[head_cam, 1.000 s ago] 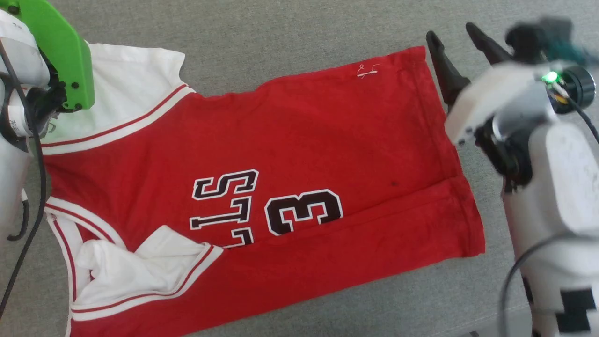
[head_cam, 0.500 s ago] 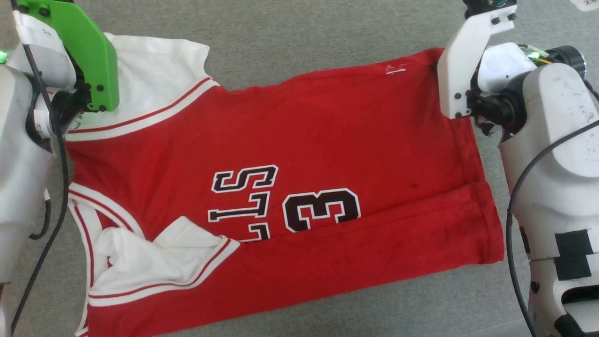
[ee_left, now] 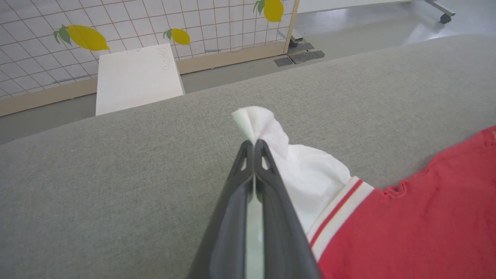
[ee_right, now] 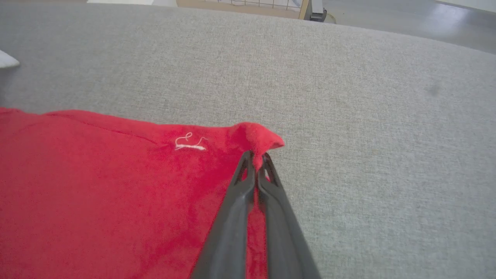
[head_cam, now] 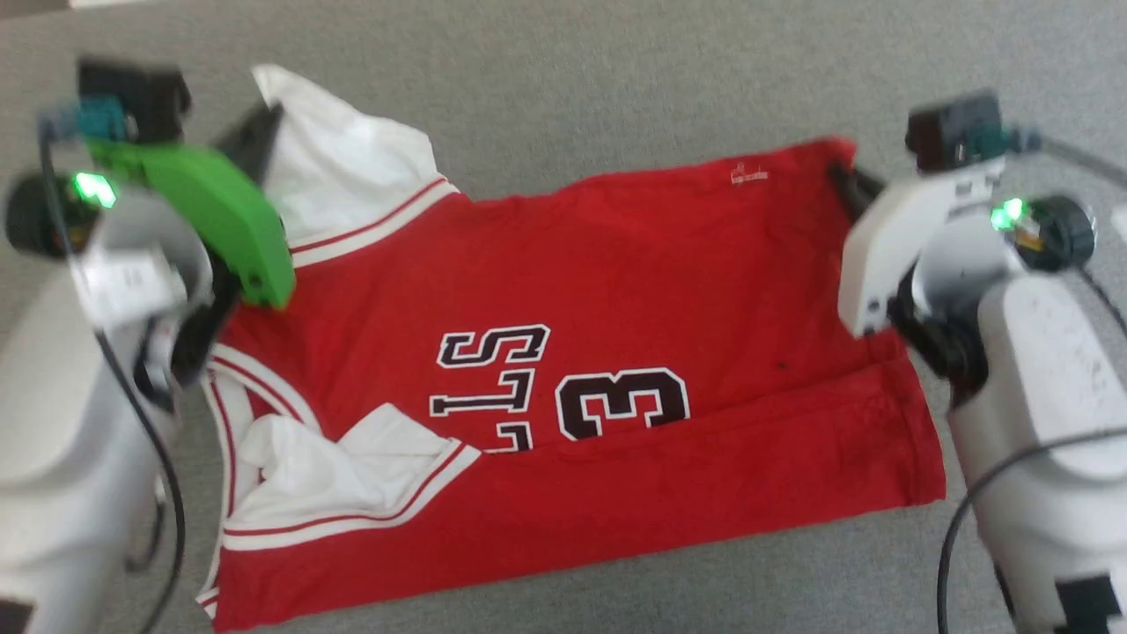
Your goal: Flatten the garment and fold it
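Observation:
The garment (head_cam: 616, 308), a red jersey with white sleeves, striped trim and a black "3", lies spread on the grey surface (head_cam: 572, 79), its near long edge folded over. My left gripper (ee_left: 254, 144) is shut on the tip of the far white sleeve (ee_left: 306, 170), which pokes out past the fingertips. In the head view the left gripper (head_cam: 264, 119) sits at the upper left by that sleeve. My right gripper (ee_right: 256, 155) is shut on the far red hem corner (ee_right: 259, 140), beside a small white logo (ee_right: 188, 143). From the head view the right gripper (head_cam: 847, 180) is partly hidden behind its white mount.
Grey fabric surface (ee_right: 348, 97) extends beyond the garment on all sides. Past its far edge stand a tiled panel with lemon pictures (ee_left: 85, 37), a white block in front of it, and bare floor (ee_left: 368, 19).
The right gripper, open beside the hem a second ago, has closed on the far hem corner. The head camera has shifted, so the whole picture sits differently. The left sleeve tip is lifted slightly.

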### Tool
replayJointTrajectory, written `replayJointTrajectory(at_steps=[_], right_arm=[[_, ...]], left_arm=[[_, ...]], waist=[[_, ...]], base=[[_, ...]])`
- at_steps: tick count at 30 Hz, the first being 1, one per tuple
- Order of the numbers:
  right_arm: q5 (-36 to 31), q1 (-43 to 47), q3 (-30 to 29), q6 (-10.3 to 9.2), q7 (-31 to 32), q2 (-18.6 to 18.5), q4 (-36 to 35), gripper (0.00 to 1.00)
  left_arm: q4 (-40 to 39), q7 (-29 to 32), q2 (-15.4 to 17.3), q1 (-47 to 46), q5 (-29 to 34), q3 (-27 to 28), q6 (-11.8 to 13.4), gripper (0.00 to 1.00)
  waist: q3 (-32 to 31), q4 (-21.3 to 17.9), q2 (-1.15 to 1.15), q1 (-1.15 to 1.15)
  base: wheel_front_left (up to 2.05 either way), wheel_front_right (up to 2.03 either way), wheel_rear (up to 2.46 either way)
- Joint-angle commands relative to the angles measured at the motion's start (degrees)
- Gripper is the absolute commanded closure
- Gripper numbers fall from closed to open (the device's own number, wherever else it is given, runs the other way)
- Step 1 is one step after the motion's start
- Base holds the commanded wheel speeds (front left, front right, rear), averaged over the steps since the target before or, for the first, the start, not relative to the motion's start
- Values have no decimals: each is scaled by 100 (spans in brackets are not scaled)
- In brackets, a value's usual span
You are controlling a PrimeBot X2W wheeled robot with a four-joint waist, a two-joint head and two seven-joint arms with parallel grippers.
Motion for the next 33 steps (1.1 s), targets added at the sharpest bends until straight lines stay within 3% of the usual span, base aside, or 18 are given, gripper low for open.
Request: replayJointTrajectory(at_steps=[1, 10, 11, 13, 14, 25, 26, 27, 28, 29, 33], right_arm=[[58, 280, 22, -9, -175, -41, -77, 100], [23, 1816, -211, -9, -1338, -204, -622, 100], [36, 2371, -300, -9, -1225, -256, -649, 100], [1, 2490, -338, -9, -1073, -311, -641, 100], [-83, 2619, -348, -9, -706, -428, -584, 100], [28, 2564, 77, -9, 612, -801, -199, 100], [67, 2550, 79, -9, 663, -792, -159, 93], [101, 2544, 43, -9, 728, -766, -120, 69], [124, 2551, 17, -9, 773, -742, -104, 16], [178, 2578, -38, -9, 840, -708, -76, 0], [307, 2759, -326, -9, 919, -585, -157, 0]], left_arm=[[-126, -204, -16, 352, -107, 67, 54, 100], [-1425, -1082, 51, 2609, -563, 284, 347, 100], [-1727, -1182, 67, 3561, -823, 315, 528, 100], [-1768, -1206, 34, 3866, -922, 300, 580, 100], [-1744, -1240, -24, 4212, -1040, 246, 599, 100], [-860, -1267, -361, 4337, -1133, -154, 287, 100], [-802, -1283, -401, 4307, -1115, -184, 275, 73], [-738, -1316, -458, 4265, -1089, -216, 264, 46], [-692, -1355, -497, 4236, -1061, -237, 261, 0], [-649, -1419, -543, 4205, -1020, -258, 258, 0], [-647, -1774, -662, 4144, -777, -295, 334, 0]], waist=[[-501, 214, 0, 0], [-1241, 503, 0, 0], [-1424, 585, 0, 0], [-1480, 612, 0, 0], [-1524, 659, 0, 0], [-1495, 770, 0, 0], [-1499, 781, 0, 0], [-1512, 805, 0, 0], [-1526, 823, 0, 0], [-1549, 845, 0, 0], [-1673, 927, 0, 0]], base=[[0, 0, 0], [0, 0, 0], [0, 0, 0], [0, 0, 0], [0, 0, 0], [0, 0, 0], [0, 0, 0], [0, 0, 0], [0, 0, 0], [0, 0, 0], [0, 0, 0]])
